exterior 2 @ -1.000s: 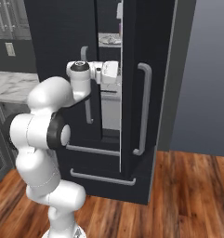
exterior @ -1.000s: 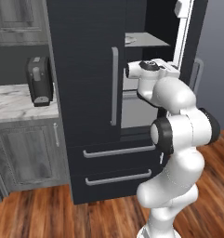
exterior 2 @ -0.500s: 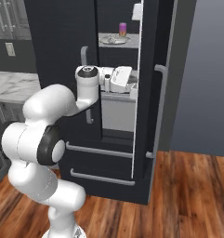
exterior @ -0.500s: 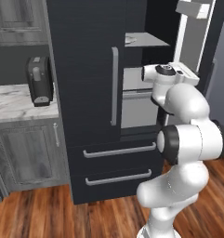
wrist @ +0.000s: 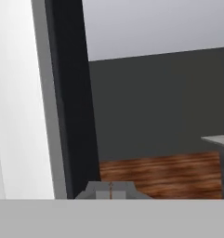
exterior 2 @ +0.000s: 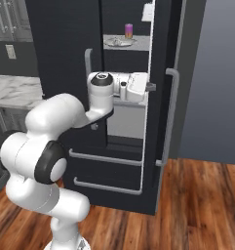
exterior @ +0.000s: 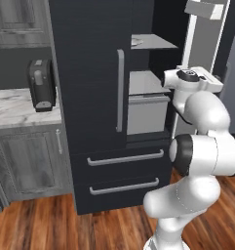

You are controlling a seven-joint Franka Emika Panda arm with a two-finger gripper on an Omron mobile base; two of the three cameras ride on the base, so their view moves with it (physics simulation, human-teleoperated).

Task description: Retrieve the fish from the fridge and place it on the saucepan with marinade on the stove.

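Note:
The black fridge (exterior: 89,73) has its left door shut and its right door (exterior 2: 160,73) swung well open, baring grey shelves. On the upper shelf (exterior 2: 138,43) lies a pale oval piece, the fish (exterior 2: 117,43) by its look, also glimpsed as the fish (exterior: 136,42) from the other side. My gripper (exterior 2: 151,87) is shut on nothing, and its tip rests against the inner edge of the open door at mid height. In the hand view the gripper (wrist: 110,189) shows closed fingertips beside the door's dark edge (wrist: 71,93). The saucepan and the stove are out of view.
A small pink-and-yellow cylinder (exterior 2: 128,30) stands on the upper shelf behind the fish. Two drawers (exterior: 125,158) sit below the doors. A black coffee machine (exterior: 41,84) stands on the marble counter (exterior: 11,111) to the left. Wood floor (exterior 2: 202,205) lies in front.
The right fridge door has swung further open to the right, and my arm has swung right with it, the shut gripper staying against the door's inner edge.

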